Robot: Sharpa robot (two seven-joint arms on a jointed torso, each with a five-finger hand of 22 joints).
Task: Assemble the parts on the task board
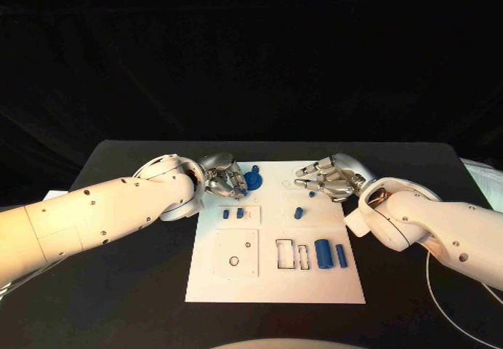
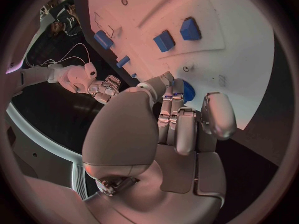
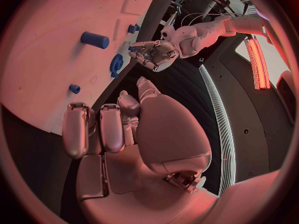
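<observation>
The left hand [image 1: 222, 182] is seen at the far left corner of the task board [image 1: 275, 287], its silver fingers [image 2: 177, 122] curled around a small blue piece beside a blue gear-like part [image 1: 253, 179]. The right hand [image 1: 331, 179] is held over the far right edge, fingers curled in with nothing between them. No legible writing can be made out. The board is a flat white rectangular plate with outlined recesses, laid on a matte black table [image 1: 126, 291]. Two blue cylinders [image 1: 330, 254] lie side by side near the board's near right; small blue pegs [image 1: 232, 214] sit mid-board.
</observation>
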